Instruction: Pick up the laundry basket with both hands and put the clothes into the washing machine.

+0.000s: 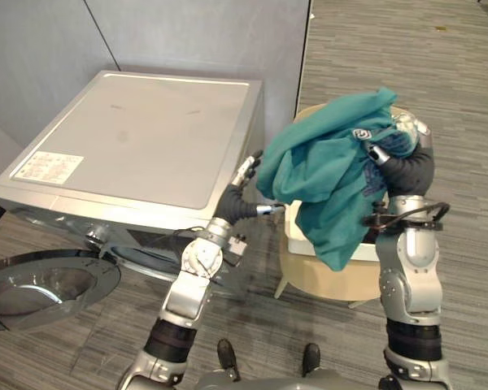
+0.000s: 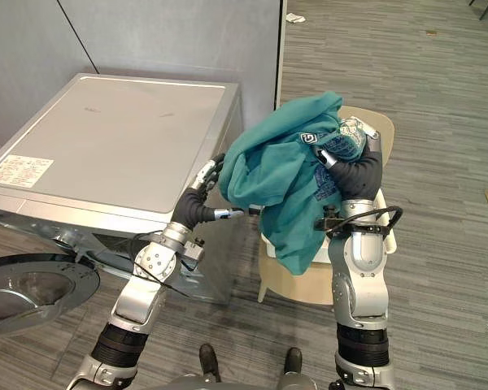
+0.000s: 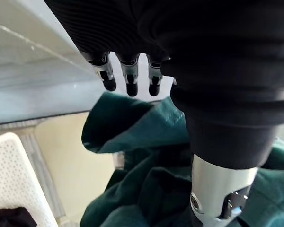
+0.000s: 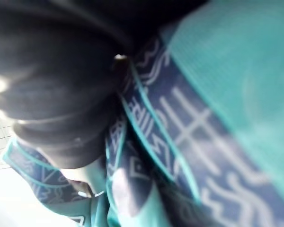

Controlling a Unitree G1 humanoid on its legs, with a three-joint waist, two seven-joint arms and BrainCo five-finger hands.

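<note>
As the teal garment (image 1: 325, 171) hangs raised over the basket and not yet in the drum, the step in hand is judged to be carrying it across to the washer.

1. Door (image 1: 41, 288). Swung open, low at the robot's left. The drum mouth (image 1: 134, 258) lies just behind it, low on the machine's front.
2. Left hand (image 1: 246, 172). Fingers (image 3: 131, 78) straight, holding nothing, at the garment's near edge.
3. Right hand (image 1: 403, 130). It is raised and bears the garment, which drapes over it. It grips the cloth.
4. Laundry basket (image 1: 297, 236). White and perforated, it is seated on a beige chair (image 1: 325, 280) beneath the hanging tail. A dark cloth (image 3: 12, 217) remains inside.
5. Washing machine (image 1: 138, 138). Grey, standing to the left of the chair and against the wall.

Handling note, as judgement: the left hand should take the loose hem first, since the long tail could catch on the machine's near corner or the basket rim. Both hands should then swing left and well down, because the mouth sits far below the garment. The bundle should be kept gathered, and the door kept clear.
</note>
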